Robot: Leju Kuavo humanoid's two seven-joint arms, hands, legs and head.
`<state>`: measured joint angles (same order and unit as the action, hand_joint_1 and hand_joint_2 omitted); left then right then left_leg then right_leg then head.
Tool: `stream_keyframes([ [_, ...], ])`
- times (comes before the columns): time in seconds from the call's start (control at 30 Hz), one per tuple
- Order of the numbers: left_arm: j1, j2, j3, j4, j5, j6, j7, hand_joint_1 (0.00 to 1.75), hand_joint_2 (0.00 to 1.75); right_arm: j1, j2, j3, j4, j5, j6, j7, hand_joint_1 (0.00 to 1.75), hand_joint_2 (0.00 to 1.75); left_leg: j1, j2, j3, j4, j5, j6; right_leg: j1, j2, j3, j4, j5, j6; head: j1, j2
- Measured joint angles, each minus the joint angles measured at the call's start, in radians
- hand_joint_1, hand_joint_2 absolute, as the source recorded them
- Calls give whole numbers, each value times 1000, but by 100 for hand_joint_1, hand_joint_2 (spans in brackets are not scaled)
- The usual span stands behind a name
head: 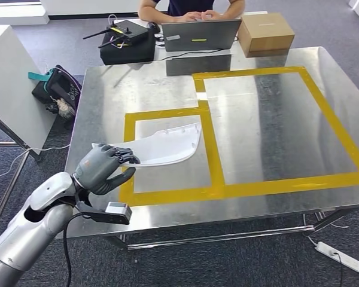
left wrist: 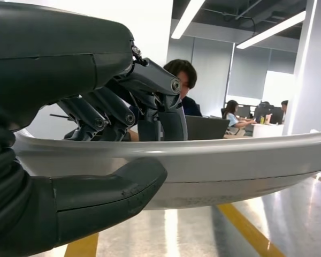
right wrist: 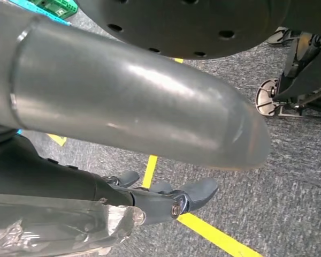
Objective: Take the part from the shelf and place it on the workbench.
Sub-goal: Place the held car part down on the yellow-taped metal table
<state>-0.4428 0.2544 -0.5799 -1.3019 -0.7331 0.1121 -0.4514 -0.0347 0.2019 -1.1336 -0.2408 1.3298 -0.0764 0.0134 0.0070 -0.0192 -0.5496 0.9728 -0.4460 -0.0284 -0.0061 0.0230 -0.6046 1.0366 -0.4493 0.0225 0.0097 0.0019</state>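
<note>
The part is a long, curved white plastic panel. My left hand grips it by its left end. It lies low over the steel workbench, inside the smaller yellow-taped rectangle; I cannot tell whether it touches the surface. In the left wrist view the dark fingers hook over the part's upper edge and the thumb presses from below. My right hand hangs over grey carpet, its fingers stretched out with nothing in them.
At the workbench's far edge stand a laptop, a cardboard box and a black case, with a person seated behind them. A bag and a white panel are on the left, a power strip on the floor at the right.
</note>
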Motion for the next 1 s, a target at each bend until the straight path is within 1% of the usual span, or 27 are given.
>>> stream_keyframes([
  [0.2, -60, -53, -45, 64, -9, -14, 31, 175, 175, 0, 0, 6, 0, 3, 1, 2, 0, 0, -1, 0, 1, 0, 2, 0, -2, 0, 6, -9, 7, 5, 0, 0],
  [0.33, -89, -86, -66, 114, -16, -5, 49, 175, 175, -1, 0, 9, 0, 3, 1, 7, 0, 0, -2, 0, 1, 0, 2, 1, -3, 0, 8, -13, 8, 8, 0, 0],
  [0.47, -108, -112, -81, 154, -23, 20, 61, 0, 175, -2, 0, 9, 1, 3, 1, 11, 0, 0, -3, 0, 1, 0, 2, 2, -4, 0, 9, -15, 9, 9, 0, 0],
  [0.5, -112, -117, -84, 163, -24, 26, 62, 0, 175, -2, 0, 9, 2, 3, 1, 12, 0, 0, -3, 0, 1, 0, 2, 2, -4, 0, 9, -15, 9, 9, 0, 0],
  [0.63, -124, -135, -91, 196, -26, 36, 66, 0, 0, -2, 0, 9, 4, 3, 2, 13, 0, 0, -4, 0, 1, 0, 1, 3, -4, 0, 10, -16, 9, 9, 0, 0],
  [0.8, -132, -147, -91, 229, -30, 53, 81, 0, 0, -2, 0, 10, 6, 4, 3, 13, 0, 0, -4, 0, 1, 0, 1, 4, -4, 0, 10, -16, 9, 9, 0, 0],
  [1.0, -132, -149, -86, 246, -26, 76, 84, 0, 0, -2, 0, 10, 7, 8, 4, 12, 0, 0, -4, 0, 1, 0, 1, 4, -4, 0, 10, -16, 9, 9, 0, 0],
])
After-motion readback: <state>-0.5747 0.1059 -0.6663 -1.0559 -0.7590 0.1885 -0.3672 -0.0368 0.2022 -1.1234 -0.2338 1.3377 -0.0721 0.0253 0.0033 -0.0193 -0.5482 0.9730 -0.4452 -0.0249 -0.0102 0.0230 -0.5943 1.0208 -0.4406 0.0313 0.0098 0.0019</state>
